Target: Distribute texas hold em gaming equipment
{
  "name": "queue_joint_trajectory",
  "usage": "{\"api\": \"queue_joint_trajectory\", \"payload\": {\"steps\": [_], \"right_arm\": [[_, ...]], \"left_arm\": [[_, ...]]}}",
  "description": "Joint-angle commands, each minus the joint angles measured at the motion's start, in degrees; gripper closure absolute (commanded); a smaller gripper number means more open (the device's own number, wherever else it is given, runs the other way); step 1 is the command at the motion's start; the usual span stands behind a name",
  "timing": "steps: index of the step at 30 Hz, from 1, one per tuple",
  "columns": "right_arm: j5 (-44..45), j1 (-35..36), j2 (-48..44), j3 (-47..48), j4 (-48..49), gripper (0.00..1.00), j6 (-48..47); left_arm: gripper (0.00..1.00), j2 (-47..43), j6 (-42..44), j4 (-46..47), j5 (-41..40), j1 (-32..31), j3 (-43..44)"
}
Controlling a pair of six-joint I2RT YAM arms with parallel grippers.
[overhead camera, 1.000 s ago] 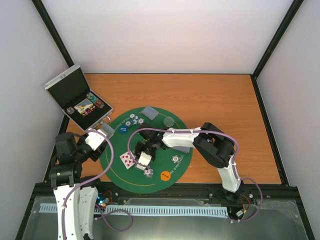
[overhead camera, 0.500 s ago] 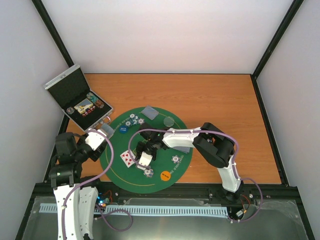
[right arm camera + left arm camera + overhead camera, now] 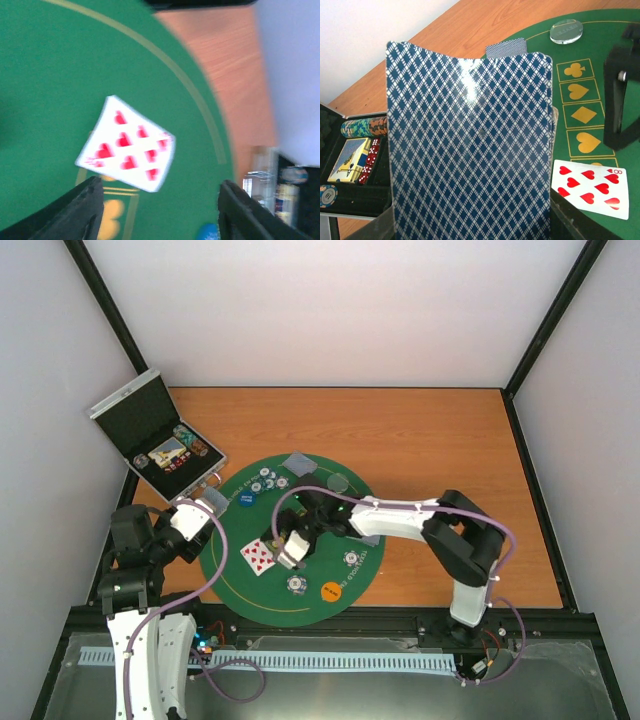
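Top external view: at the table's (image 3: 430, 440) far-left corner the case (image 3: 137, 420) lies open, with stacked chips (image 3: 364, 127) and red dice (image 3: 368, 161) in its tray. Just in front of it the left gripper (image 3: 205, 503) hangs at the mat's (image 3: 232, 580) left rim, clamped on a deck (image 3: 470, 145) held upright, its blue-checked back filling the left wrist view. On the felt's left half an 8 of hearts (image 3: 258, 557) lies face up. The right gripper (image 3: 287, 554) hovers just beside that card's right edge, jaws wide with nothing between them. Its wrist view, blurred, shows the 2 fingers (image 3: 80, 210) apart and the card flat on the green beyond them. Toward the far rim sit a blue disc (image 3: 245, 499), a chip cluster (image 3: 268, 481), a face-down card (image 3: 299, 464) and a clear disc (image 3: 339, 481), in that order. Along the near rim lie a small stack of chips and an orange disc (image 3: 331, 591), with another chip (image 3: 351, 558) farther right, close under the right arm.
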Motion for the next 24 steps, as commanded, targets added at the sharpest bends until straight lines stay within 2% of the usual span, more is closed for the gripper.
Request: {"api": "queue_joint_trajectory", "payload": {"steps": [1, 4, 6, 9, 11, 13, 16, 24], "right_arm": [[-7.75, -2.59, -7.59, -3.96, 20.81, 0.26, 27.21], [-5.83, -5.25, -10.97, -5.52, 36.03, 0.1, 55.78], [-3.03, -6.79, -11.92, -3.81, 39.87, 0.02, 74.72], [-1.01, -8.4, -11.06, 4.38, 29.51, 0.01, 96.65], [-0.4, -8.42, -8.97, 9.68, 22.54, 0.04, 106.09], [-3.91, -8.16, -6.63, 13.11, 19.7, 0.08, 114.59], [-6.34, -6.98, -3.97, 16.65, 16.12, 0.11, 121.23], [-8.04, -2.01, 1.78, 25.39, 2.73, 0.11, 114.24]], "left_arm": [[0.49, -0.23, 1.93, 0.43, 0.39, 0.56, 1.21], [0.49, -0.32, 3.21, -0.28, 0.59, 0.56, 1.11], [0.49, -0.17, 4.39, -0.99, 1.09, 0.63, 1.12], [0.49, 0.12, 6.85, -2.83, 2.07, 0.56, 1.54], [0.49, 0.42, 8.44, -4.35, 2.37, 0.56, 1.99], [0.49, 0.67, 9.68, -5.26, 2.12, 0.56, 2.49], [0.49, 1.11, 10.59, -5.71, 1.2, 0.57, 2.78], [0.49, 1.4, 10.08, -6.17, 2.78, 0.57, 3.71]]}}
